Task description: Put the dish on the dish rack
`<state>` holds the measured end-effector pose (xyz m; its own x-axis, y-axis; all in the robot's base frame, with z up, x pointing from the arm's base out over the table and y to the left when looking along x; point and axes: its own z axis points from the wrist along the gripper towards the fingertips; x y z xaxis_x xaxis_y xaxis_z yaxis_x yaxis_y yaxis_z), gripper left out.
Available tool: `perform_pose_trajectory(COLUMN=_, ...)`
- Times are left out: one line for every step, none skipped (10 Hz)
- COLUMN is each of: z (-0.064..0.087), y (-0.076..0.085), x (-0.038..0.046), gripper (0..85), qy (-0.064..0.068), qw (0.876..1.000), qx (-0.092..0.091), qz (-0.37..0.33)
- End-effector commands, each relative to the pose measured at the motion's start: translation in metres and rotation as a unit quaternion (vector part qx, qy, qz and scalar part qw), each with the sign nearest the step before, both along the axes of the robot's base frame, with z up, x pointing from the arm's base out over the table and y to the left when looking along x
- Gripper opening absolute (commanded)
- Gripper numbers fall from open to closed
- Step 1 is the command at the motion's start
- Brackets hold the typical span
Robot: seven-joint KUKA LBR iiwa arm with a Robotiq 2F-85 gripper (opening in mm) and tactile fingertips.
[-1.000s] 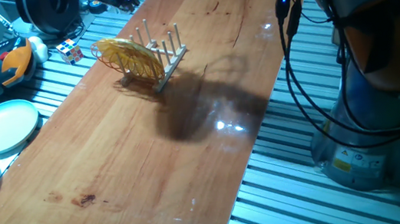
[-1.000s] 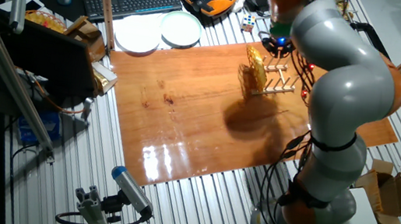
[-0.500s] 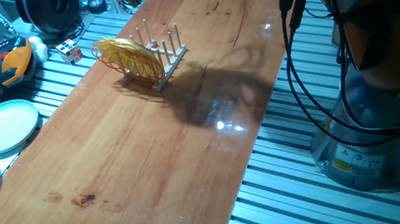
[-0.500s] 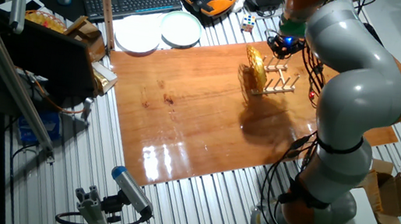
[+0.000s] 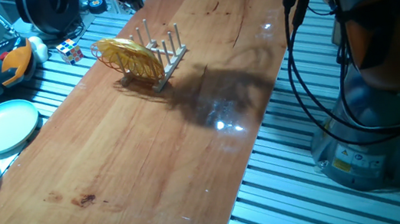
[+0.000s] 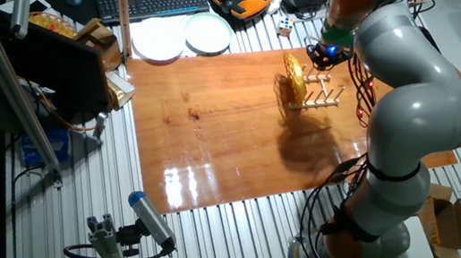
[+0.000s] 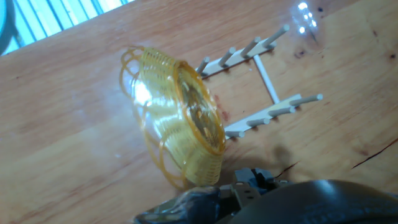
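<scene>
Wooden tabletop (image 5: 136,159), set on a slatted metal bench, carries the dish rack (image 5: 164,53) near its far end. The dish (image 5: 129,57) stands on edge in the rack, leaning between the upright pegs at one end and overhanging the rails.

In the hand view the dish (image 7: 177,118) lies directly below and just ahead of the camera, its woven rim tilted and its lattice bowl facing away from the rack's free pegs; the dish rack (image 7: 264,81) extends to the right of it, across the view, with both rails flat on the wood. Only a dark part of the hand housing shows along the bottom edge.

In the other fixed view the arm (image 6: 406,99) rises from its base beside the table, bends over at the elbow and reaches down so that the wrist hangs above the rack's far side; the gripper (image 6: 324,54) appears clear of the dish (image 6: 292,76), though the fingers are too small and dark here to tell whether they are parted or closed. Two plates (image 6: 185,37) sit beyond the table edge, well apart from the hand.
</scene>
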<state>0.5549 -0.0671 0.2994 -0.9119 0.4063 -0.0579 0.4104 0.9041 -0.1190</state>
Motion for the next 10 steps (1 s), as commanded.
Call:
perform_pose_trajectory(z=0.0004, y=0.0011, x=-0.0015, gripper=0.7, qy=0.001, qw=1.0, qx=0.002, qz=0.001)
perform_pose_trajectory(z=0.0007, y=0.0012, x=-0.002, gripper=0.7, qy=0.003, qw=1.0, qx=0.007, qz=0.002)
perform_pose_trajectory(z=0.0002, y=0.0018, x=-0.0024, gripper=0.7, qy=0.002, qw=1.0, qx=0.01, qz=0.002)
perform_pose_trajectory(z=-0.0002, y=0.0023, x=-0.0027, gripper=0.7, qy=0.001, qw=1.0, qx=0.013, qz=0.003)
perform_pose_trajectory(z=-0.0003, y=0.0025, x=-0.0029, gripper=0.7, qy=0.001, qw=1.0, qx=0.02, qz=0.005)
perform_pose_trajectory(z=-0.0006, y=0.0026, x=-0.0029, gripper=0.7, qy=0.001, qw=1.0, qx=0.021, qz=0.006)
perform_pose_trajectory(z=-0.0009, y=0.0021, x=-0.0027, gripper=0.7, qy=0.002, qw=1.0, qx=0.023, qz=0.006)
perform_pose_trajectory(z=-0.0012, y=0.0014, x=-0.0026, gripper=0.7, qy=0.003, qw=1.0, qx=0.024, qz=0.007)
perform_pose_trajectory(z=-0.0016, y=0.001, x=-0.0027, gripper=0.7, qy=0.003, qw=1.0, qx=0.024, qz=0.007)
perform_pose_trajectory(z=-0.0017, y=0.0012, x=-0.0028, gripper=0.7, qy=0.003, qw=1.0, qx=0.024, qz=0.007)
